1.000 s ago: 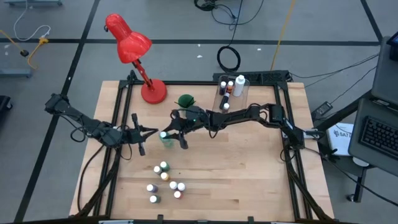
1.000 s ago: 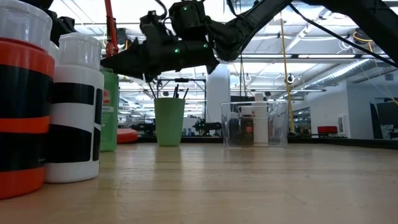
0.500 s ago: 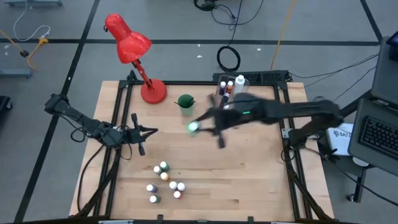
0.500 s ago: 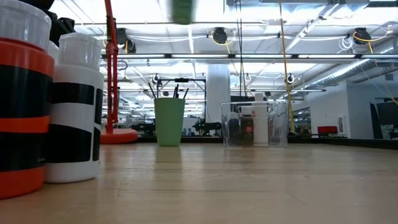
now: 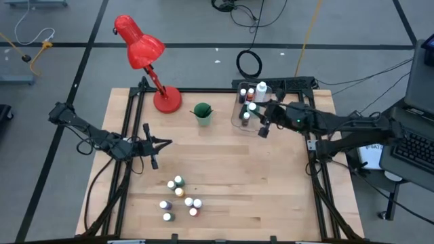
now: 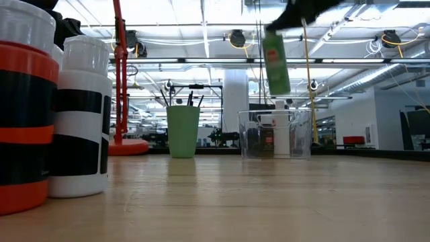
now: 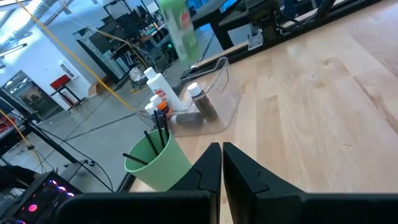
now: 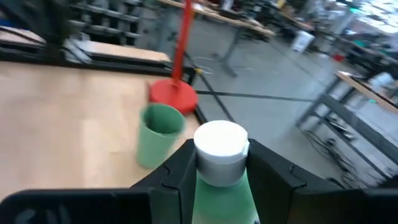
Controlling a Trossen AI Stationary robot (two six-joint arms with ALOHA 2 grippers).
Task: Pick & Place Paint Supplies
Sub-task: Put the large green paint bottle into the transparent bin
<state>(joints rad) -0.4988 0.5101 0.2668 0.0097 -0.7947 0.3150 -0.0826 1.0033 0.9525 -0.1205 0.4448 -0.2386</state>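
Risk first: my right gripper (image 8: 217,168) has its fingers closed around the tall green bottle (image 6: 275,64), just under its white cap, and carries it in the air above the clear plastic bin (image 5: 249,107); in the low view the bottle hangs tilted, its bottom above the bin's rim. If I lower it like this, I judge it may catch the rim or knock the white bottle (image 5: 261,89) and the small bottles already standing inside; a tilted release could also tip it over. From these views I cannot tell how much free floor the bin has.

The green cup (image 5: 201,112) with dark brushes stands apart from the bin, toward the red lamp (image 5: 141,47); it should be safe. The left gripper (image 5: 159,144) waits raised at the left side of the table, fingers pressed together and empty; the cluster of little paint bottles (image 5: 180,196) sits near the front edge, not yet collected.
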